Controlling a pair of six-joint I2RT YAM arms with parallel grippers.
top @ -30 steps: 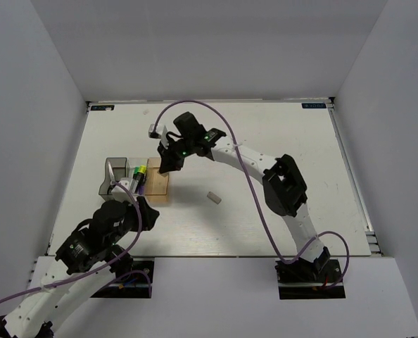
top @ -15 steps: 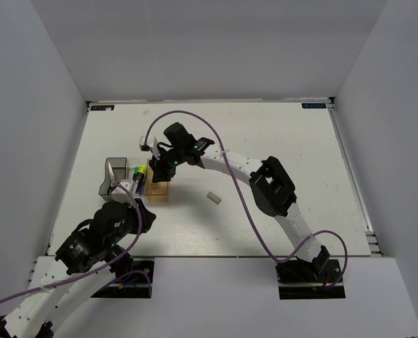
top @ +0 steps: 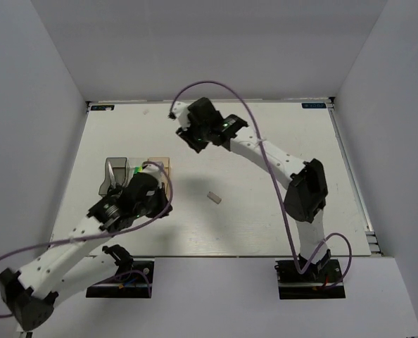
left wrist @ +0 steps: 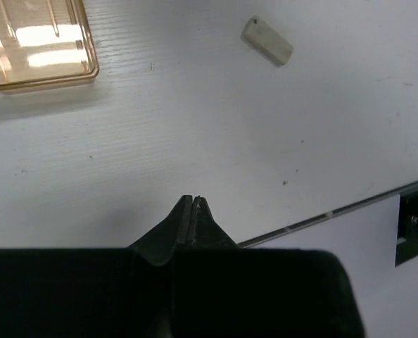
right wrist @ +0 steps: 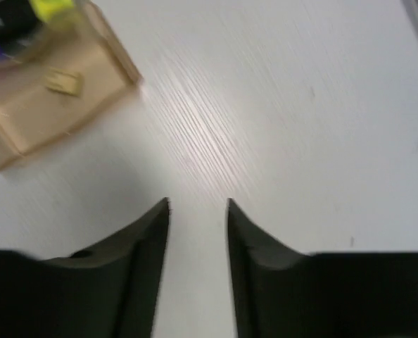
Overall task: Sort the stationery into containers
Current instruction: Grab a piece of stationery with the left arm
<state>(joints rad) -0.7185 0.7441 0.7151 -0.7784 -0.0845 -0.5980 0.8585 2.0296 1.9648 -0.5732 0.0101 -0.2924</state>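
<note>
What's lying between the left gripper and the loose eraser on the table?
Nothing visible. In the left wrist view only bare table separates the shut left gripper from the eraser; the tan box sits off to one side of that line.

The top view looks steeply down from above the near edge over the whole white table (top: 279, 176). Both wrist views look down from close by. The left shares the small beige eraser block (left wrist: 267, 41) with it, and all three share the tan translucent rectangular box (right wrist: 114, 49).
</note>
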